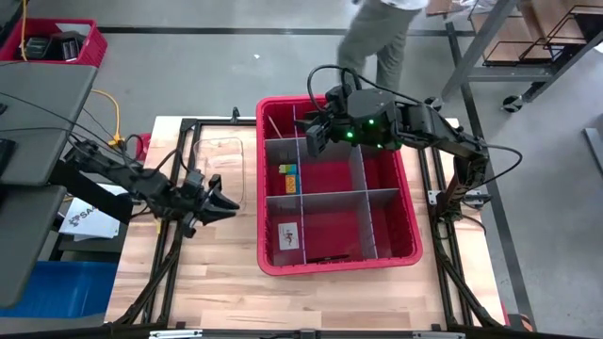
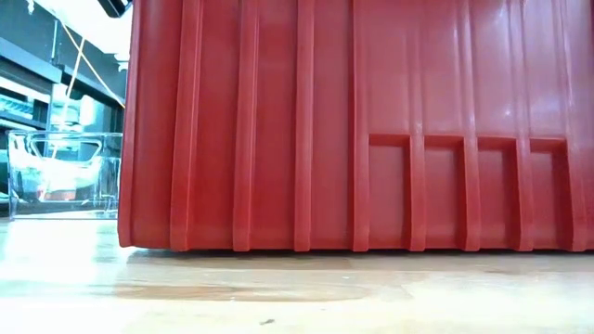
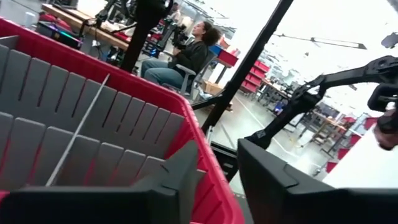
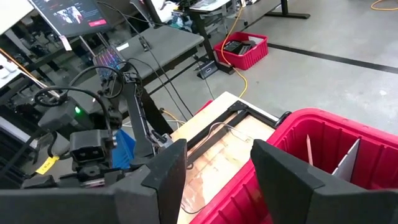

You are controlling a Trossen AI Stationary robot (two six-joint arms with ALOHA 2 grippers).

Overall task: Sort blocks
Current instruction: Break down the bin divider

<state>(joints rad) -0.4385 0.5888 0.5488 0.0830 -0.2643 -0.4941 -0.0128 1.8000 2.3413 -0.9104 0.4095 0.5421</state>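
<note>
While the blocks (image 1: 287, 174) lie in the bin (image 1: 405, 252), the left claw (image 1: 219, 202) is empty, only slightly open.

Blocks (image 1: 287, 174) lie in a bin (image 1: 407, 247) compartment; a clear container (image 1: 219, 151) stands left of it.

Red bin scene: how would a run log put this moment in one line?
left gripper: open, empty, beside red bin | right gripper: open, empty, over bin | blocks: in compartment

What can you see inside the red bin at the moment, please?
Grey dividers split the red bin into compartments. A few small coloured blocks lie in the middle-left one, and a white card lies in the one below. The right gripper hides part of the top middle of the bin.
</note>
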